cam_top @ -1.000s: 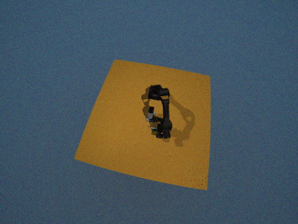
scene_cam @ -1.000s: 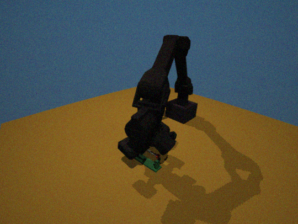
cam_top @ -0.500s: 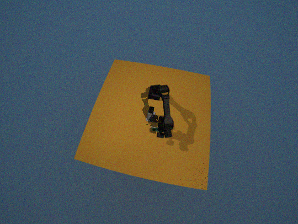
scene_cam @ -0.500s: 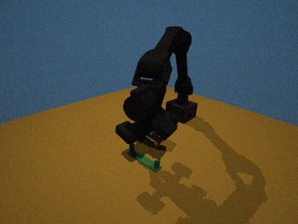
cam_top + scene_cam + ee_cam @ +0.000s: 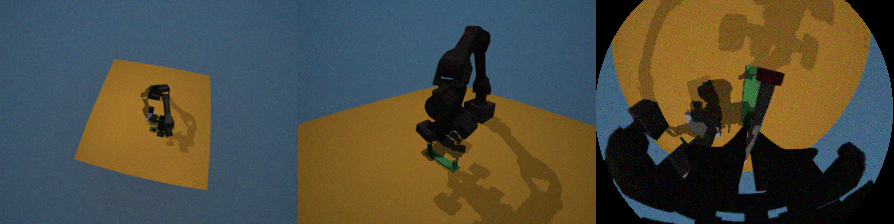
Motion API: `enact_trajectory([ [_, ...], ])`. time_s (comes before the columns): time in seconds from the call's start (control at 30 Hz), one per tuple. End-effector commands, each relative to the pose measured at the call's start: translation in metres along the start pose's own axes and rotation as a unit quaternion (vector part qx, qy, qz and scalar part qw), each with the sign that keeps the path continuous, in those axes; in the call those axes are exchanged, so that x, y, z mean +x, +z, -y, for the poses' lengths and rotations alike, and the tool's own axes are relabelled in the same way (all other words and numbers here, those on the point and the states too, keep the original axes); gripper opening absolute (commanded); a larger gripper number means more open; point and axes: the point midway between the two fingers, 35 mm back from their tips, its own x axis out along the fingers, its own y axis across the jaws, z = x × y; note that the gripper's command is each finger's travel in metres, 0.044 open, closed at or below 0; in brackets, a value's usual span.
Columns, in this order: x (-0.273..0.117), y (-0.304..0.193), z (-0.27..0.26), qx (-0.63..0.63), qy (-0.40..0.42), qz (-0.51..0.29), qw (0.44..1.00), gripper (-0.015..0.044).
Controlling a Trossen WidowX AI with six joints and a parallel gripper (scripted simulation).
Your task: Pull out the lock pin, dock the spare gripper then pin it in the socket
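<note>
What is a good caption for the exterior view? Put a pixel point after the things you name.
A black arm [image 5: 452, 66] bends down over an orange surface [image 5: 367, 165], near a green base with uprights [image 5: 442, 161].

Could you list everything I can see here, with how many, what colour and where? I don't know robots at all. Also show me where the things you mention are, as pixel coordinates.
Stand [image 5: 155, 129] [image 5: 442, 160] [image 5: 752, 92]: one, green, two uprights, on the orange surface [image 5: 124, 83] [image 5: 353, 165] [image 5: 696, 50].
Pin [image 5: 762, 105]: one, grey with dark red end, between the fingertips.
Grey-and-black assembly [image 5: 150, 116] [image 5: 698, 125]: one, beside the stand; details unclear.
Specks [image 5: 200, 179]: many, dark, near one corner.
Surroundings [image 5: 41, 110] [image 5: 353, 41] [image 5: 883, 125]: blue.
Arm [image 5: 166, 107] [image 5: 455, 63]: one, black, above the orange surface.
Gripper [image 5: 445, 138] [image 5: 746, 127]: one, black, shut on the pin.
</note>
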Motion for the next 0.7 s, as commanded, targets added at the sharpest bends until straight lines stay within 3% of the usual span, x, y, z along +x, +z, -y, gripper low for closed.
enact_trajectory([
  [0.0, -0.003, 0.003, -0.011, 0.002, 0.002, 0.001, 1.000, 0.0000],
  [0.67, -0.019, 0.010, -0.074, 0.013, 0.006, 0.002, 1.000, 0.0000],
])
